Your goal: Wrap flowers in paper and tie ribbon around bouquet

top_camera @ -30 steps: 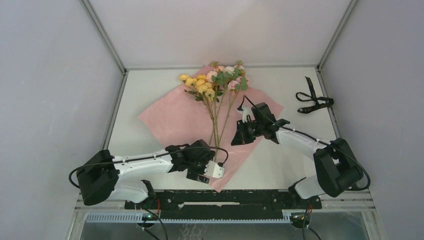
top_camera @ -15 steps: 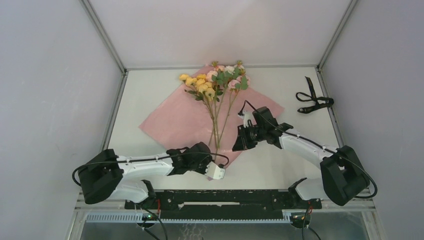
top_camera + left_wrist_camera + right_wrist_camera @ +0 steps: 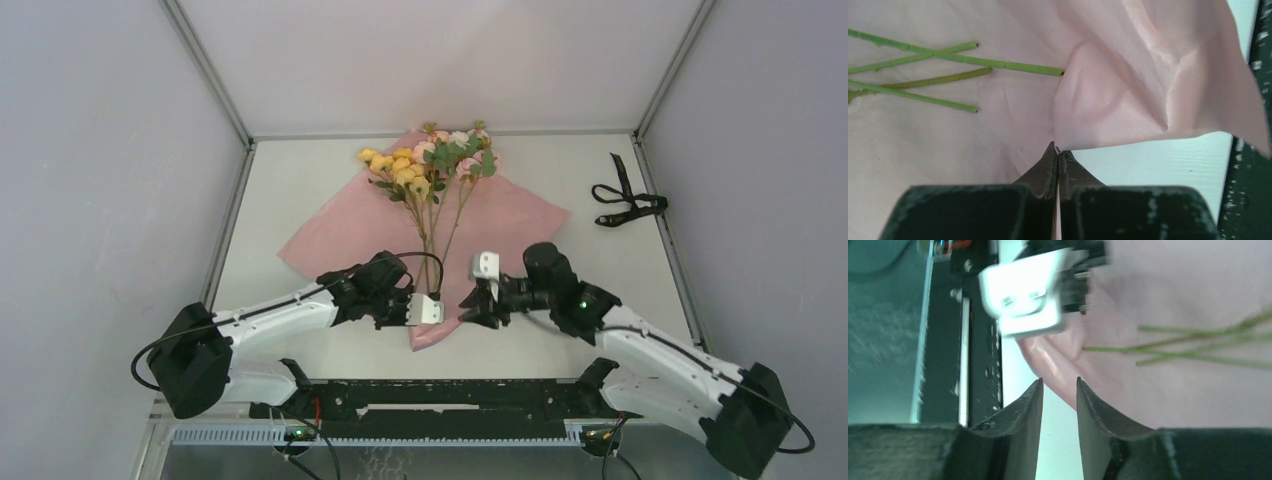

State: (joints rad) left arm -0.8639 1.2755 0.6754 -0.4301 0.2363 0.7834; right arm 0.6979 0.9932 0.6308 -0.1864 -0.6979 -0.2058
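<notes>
The left gripper [image 3: 1055, 150] has its two fingers pressed together on the near edge of the paper [image 3: 1128, 75], right at the sheet's 6 o'clock corner. A thin pale sliver of the sheet shows between the fingertips. Just past them, toward 1 o'clock in the left wrist view, the paper bulges up in a soft fold, pink face upward.

The right gripper [image 3: 1059, 385] stands with a narrow gap between its fingers and nothing in it; bare table shows through the gap. Its tips sit just short of the same raised corner, apart from it. From above, the two grippers face each other across that corner, the left at 9 o'clock of it and the right at 3 o'clock.

The cut ends of the stems [image 3: 948, 55] lie flat on the sheet near the pinched edge, not touching either gripper. The flowers [image 3: 430, 160] lie along the middle of the paper, blooms at the 12 o'clock end by the back wall, stems running toward 6 o'clock. The paper is spread like a diamond over the middle of the table [image 3: 290, 180].

The ribbon [image 3: 628, 200] lies looped at 2 o'clock on the table, well apart from the paper and both arms
</notes>
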